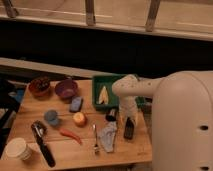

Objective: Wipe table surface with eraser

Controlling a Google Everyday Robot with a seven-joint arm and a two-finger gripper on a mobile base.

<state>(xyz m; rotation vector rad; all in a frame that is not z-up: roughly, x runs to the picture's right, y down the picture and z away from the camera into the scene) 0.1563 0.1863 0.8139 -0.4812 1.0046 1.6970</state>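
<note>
The claw (129,126), clamped on the black eraser (129,130), presses it onto the wooden bench (30,111) beside a grey cloth (108,136).

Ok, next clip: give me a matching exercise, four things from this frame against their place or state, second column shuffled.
Things:
1. eraser
2. gripper
3. blue-grey sponge
4. grey cloth

Places or states:
A. crumpled on the table surface, left of the eraser
B. shut on the black block, near the table's right edge
C. lying just below the purple bowl
D. black, held against the wood under the arm

Pairs: 1-D, 2-B, 3-C, 4-A
</note>
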